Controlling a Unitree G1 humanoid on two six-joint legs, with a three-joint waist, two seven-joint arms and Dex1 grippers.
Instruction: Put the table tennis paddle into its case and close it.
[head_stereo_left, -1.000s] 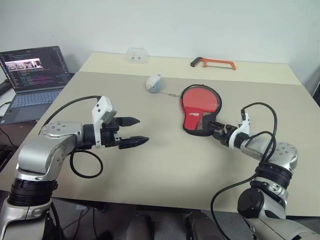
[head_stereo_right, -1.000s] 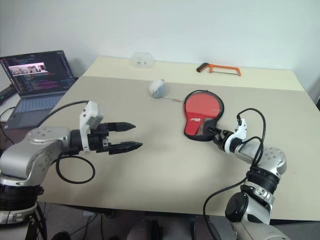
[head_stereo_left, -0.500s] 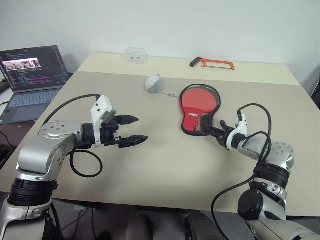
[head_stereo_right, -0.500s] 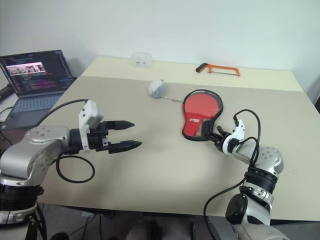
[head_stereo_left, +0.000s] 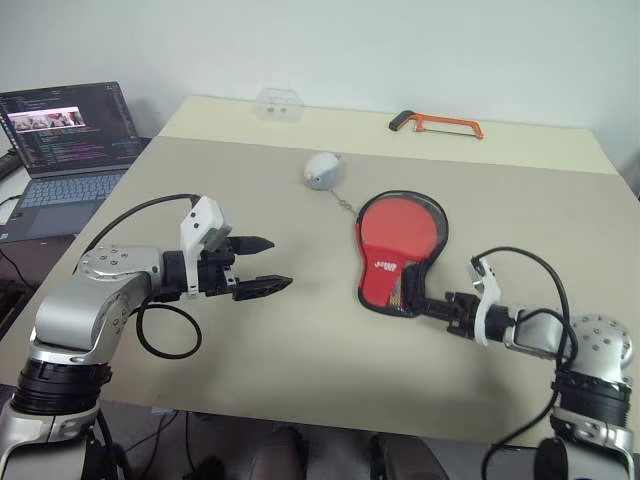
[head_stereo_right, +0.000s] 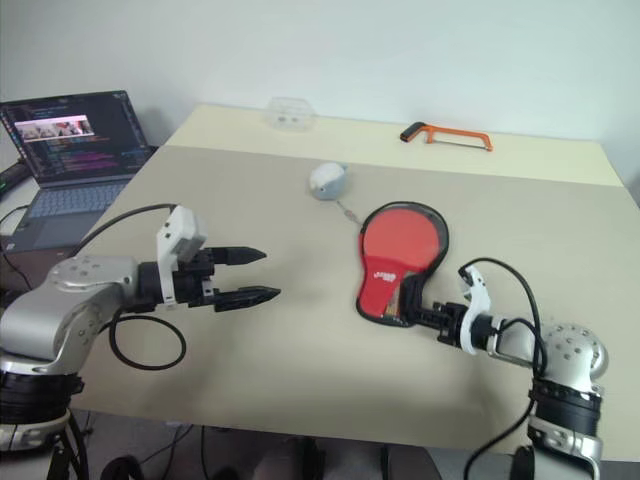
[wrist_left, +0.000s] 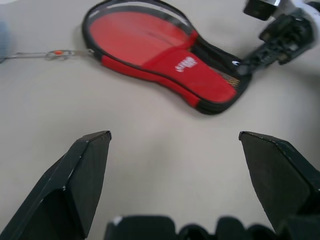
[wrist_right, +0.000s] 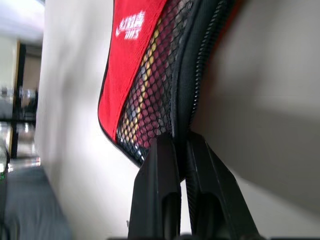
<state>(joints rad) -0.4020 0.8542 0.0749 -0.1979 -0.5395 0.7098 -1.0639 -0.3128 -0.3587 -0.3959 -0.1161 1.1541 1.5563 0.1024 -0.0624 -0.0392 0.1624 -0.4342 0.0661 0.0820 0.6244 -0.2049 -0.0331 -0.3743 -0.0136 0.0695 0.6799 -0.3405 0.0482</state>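
You are looking down on a beige table (head_stereo_left: 300, 380) set against a pale wall, with an open laptop (head_stereo_left: 65, 135) off its edge at ten o'clock. The case (head_stereo_left: 398, 250) lies flat a little right of the table's middle, red side up with its white logo showing, round end toward twelve o'clock and narrow handle end toward six. Its black zipper rim runs around the outline, and the mesh pocket sits at the narrow end. Inside the round end you can see a smooth red face that looks like the paddle (wrist_left: 132, 42) (the left wrist view shows it under the open rim), though its handle is hidden by the case. A thin chain leads from the case at eleven o'clock to a grey plush charm (head_stereo_left: 322, 170). Your right claw (head_stereo_left: 425, 305) has its two fingers pressed together on the black edge of the case at the narrow end, at five o'clock from the logo; the right wrist view shows the rim pinched between them. Your left claw (head_stereo_left: 262, 265) hangs above bare table at nine o'clock from the case, well apart from it, fingers spread wide and holding nothing. At the far edge lie an orange hacksaw (head_stereo_left: 437, 124) at one o'clock and a small clear box (head_stereo_left: 279, 101) at eleven.
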